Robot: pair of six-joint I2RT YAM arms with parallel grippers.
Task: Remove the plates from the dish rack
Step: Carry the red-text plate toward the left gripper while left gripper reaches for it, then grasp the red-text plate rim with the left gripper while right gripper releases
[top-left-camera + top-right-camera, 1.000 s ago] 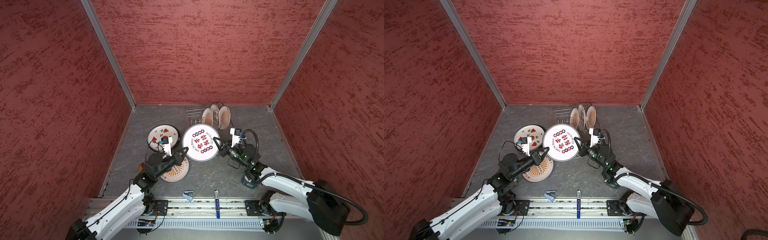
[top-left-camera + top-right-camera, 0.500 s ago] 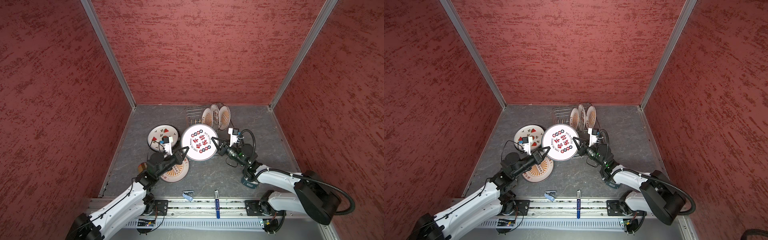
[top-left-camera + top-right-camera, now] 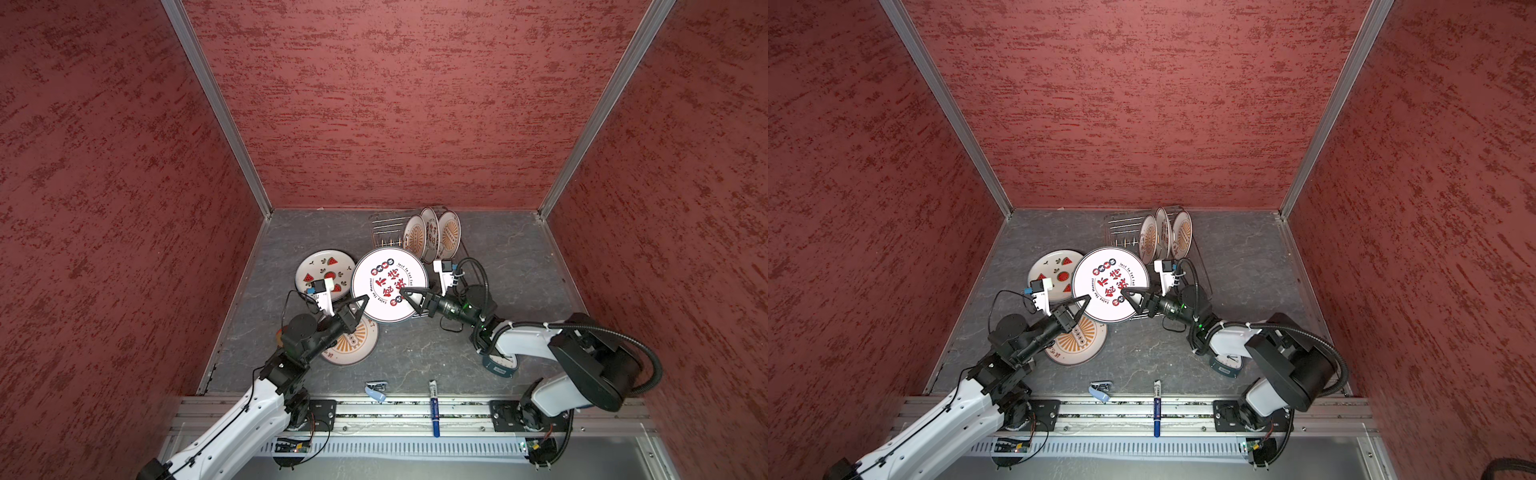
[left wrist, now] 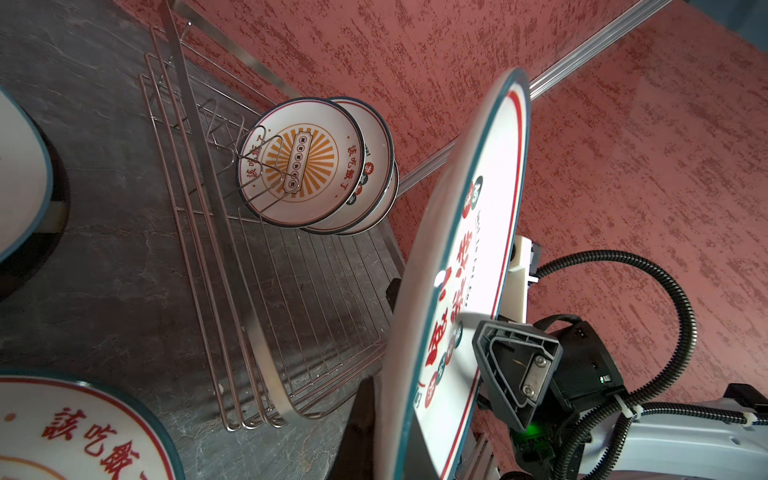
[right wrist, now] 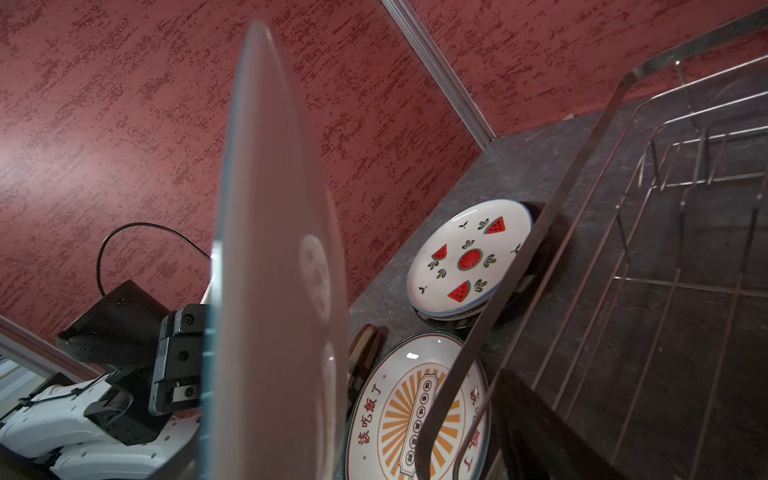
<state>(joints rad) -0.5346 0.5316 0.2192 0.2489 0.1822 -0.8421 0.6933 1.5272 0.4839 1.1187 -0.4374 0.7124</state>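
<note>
A large white plate with red Chinese characters (image 3: 388, 286) (image 3: 1108, 286) hangs tilted above the table in front of the dish rack (image 3: 384, 232) (image 3: 1121, 232). My left gripper (image 3: 362, 300) (image 3: 1086, 299) (image 4: 392, 424) is shut on its near left rim. The right gripper (image 3: 409, 296) (image 3: 1126, 296) straddles the opposite rim with its jaws apart; in the right wrist view one finger (image 5: 540, 428) stands well off the plate (image 5: 270, 291). Three plates (image 3: 432, 237) (image 4: 299, 166) stand upright in the rack. A watermelon plate (image 3: 320, 270) (image 5: 469, 257) and an orange sunburst plate (image 3: 353, 345) (image 5: 415, 415) lie flat on the table.
A small teal clock (image 3: 500, 365) (image 3: 1227, 365) sits under my right arm. A blue marker (image 3: 433, 405) and a light-blue clip (image 3: 376, 390) lie by the front rail. Red walls close in the back and both sides.
The right gripper has opened off the character plate's rim, while the left gripper has stayed shut on it. The plate has drifted slightly left and the right arm has dropped lower.
</note>
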